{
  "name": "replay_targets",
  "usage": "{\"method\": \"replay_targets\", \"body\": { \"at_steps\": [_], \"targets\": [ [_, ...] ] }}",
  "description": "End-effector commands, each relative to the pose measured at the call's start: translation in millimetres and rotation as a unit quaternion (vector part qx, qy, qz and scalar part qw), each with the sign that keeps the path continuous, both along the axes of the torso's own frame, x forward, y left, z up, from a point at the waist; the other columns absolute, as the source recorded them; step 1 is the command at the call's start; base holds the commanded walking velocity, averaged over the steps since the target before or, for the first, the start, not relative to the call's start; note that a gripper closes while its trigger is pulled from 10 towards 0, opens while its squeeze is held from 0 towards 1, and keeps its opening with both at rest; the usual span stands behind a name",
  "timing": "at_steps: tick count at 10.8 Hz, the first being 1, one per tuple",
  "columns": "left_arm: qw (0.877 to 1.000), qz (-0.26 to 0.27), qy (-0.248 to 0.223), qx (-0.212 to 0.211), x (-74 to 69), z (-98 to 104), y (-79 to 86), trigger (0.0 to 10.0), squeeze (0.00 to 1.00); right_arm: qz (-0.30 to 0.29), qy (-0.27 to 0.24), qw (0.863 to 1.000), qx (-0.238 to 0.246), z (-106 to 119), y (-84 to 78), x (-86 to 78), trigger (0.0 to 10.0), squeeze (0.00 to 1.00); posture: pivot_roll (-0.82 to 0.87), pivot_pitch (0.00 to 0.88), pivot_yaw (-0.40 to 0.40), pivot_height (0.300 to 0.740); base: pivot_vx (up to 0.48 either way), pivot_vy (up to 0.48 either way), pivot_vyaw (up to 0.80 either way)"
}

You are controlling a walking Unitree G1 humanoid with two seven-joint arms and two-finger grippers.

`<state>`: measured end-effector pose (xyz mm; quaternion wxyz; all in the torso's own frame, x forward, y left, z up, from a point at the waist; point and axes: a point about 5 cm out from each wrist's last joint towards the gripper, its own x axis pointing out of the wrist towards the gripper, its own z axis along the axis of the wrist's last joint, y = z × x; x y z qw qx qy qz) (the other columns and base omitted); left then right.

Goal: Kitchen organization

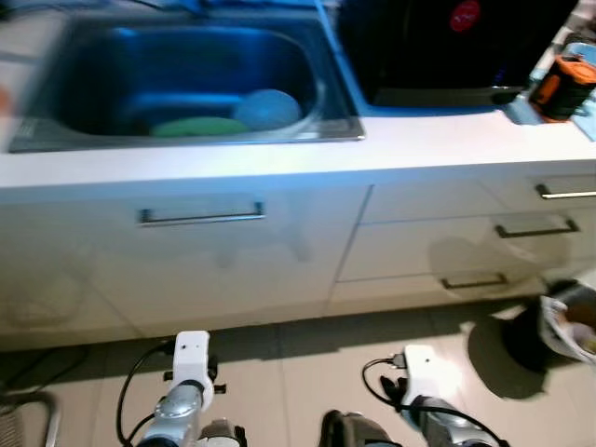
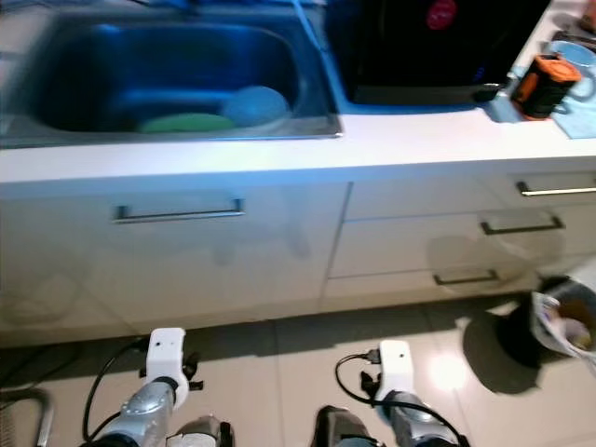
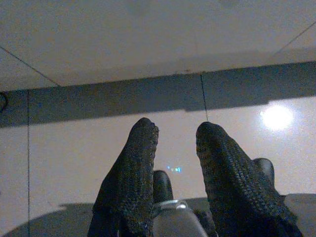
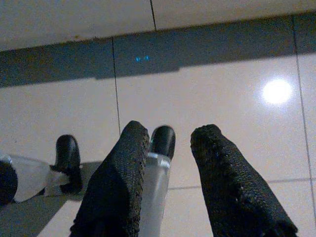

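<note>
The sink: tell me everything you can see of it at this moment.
The sink is a single rectangular basin of what looks like stainless steel, set into the white countertop above a cabinet door with a bar handle. Its inside looks dark with a blue cast. Two things lie in it near the front wall: a flat green item and a rounded pale blue one, touching or overlapping. The picture is blurred, so finer detail cannot be told.

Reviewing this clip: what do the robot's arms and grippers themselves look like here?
Both arms are silver metal with a white block near the wrist and a looping black cable: left arm, right arm. The left gripper and right gripper each have two long black fingers with a knobbly, woven-looking texture and rounded tips.
</note>
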<state>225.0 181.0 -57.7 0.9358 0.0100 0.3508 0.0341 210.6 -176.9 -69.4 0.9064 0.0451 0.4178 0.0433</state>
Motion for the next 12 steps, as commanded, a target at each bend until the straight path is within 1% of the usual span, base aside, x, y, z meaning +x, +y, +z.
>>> {"method": "replay_targets", "body": {
  "at_steps": [1,2,3,4,5,6,7,8,9,10,12],
  "targets": [
    [1.0,-0.007,-0.01,0.014,-1.4,0,0.5,10.0,0.0,0.0,-0.011,1.0,-0.012,2,-6.0,1.9,10.0,0.0,0.05,0.166,-0.049,0.723,0.0,0.0,0.0],
    [0.997,-0.021,-0.061,0.047,10.3,12,3.0,10.0,0.0,0.003,-0.05,0.998,-0.028,12,-9.8,15.5,10.0,0.0,0.05,0.164,-0.05,0.723,0.0,0.0,0.0],
    [0.991,-0.023,-0.115,0.062,23.7,26,4.1,10.0,0.0,-0.006,-0.093,0.995,-0.029,24,-12.5,30.9,10.0,0.0,0.06,0.163,-0.052,0.723,0.0,0.0,0.0],
    [0.985,-0.022,-0.156,0.074,33.8,38,5.5,10.0,0.0,-0.012,-0.13,0.991,-0.027,35,-14.0,43.7,10.0,0.0,0.06,0.162,-0.053,0.723,0.0,0.0,0.0],
    [0.975,-0.02,-0.204,0.086,45.5,54,6.4,10.0,0.0,-0.015,-0.183,0.983,-0.027,53,-14.9,61.3,10.0,0.0,0.05,0.164,-0.054,0.723,0.0,0.0,0.0],
    [0.965,-0.031,-0.245,0.095,53.7,66,3.7,10.0,0.0,-0.017,-0.221,0.975,-0.032,66,-16.7,72.7,10.0,0.0,0.05,0.166,-0.054,0.723,0.0,0.0,0.0],
    [0.956,-0.036,-0.274,0.099,58.5,76,1.2,10.0,0.0,-0.028,-0.252,0.966,-0.039,77,-20.4,81.1,10.0,0.0,0.05,0.171,-0.055,0.723,0.0,0.0,0.0],
    [0.941,-0.038,-0.32,0.104,64.6,91,-1.2,10.0,0.0,-0.036,-0.3,0.953,-0.04,93,-21.9,92.0,10.0,0.0,0.06,0.178,-0.059,0.723,0.0,0.0,0.0],
    [0.932,-0.039,-0.343,0.111,68.1,101,-1.7,10.0,0.0,-0.036,-0.323,0.945,-0.038,101,-21.1,97.2,10.0,0.0,0.06,0.18,-0.062,0.723,0.0,0.0,0.0],
    [0.91,-0.05,-0.395,0.118,76.9,124,-5.8,10.0,0.0,-0.045,-0.368,0.928,-0.034,120,-20.1,108.6,10.0,0.0,0.06,0.184,-0.062,0.723,0.0,0.0,0.0],
    [0.886,-0.065,-0.443,0.119,83.4,148,-12.5,10.0,0.0,-0.046,-0.402,0.914,-0.03,137,-16.7,118.4,10.0,0.0,0.06,0.186,-0.063,0.723,0.0,0.0,0.0]
  ]
}}
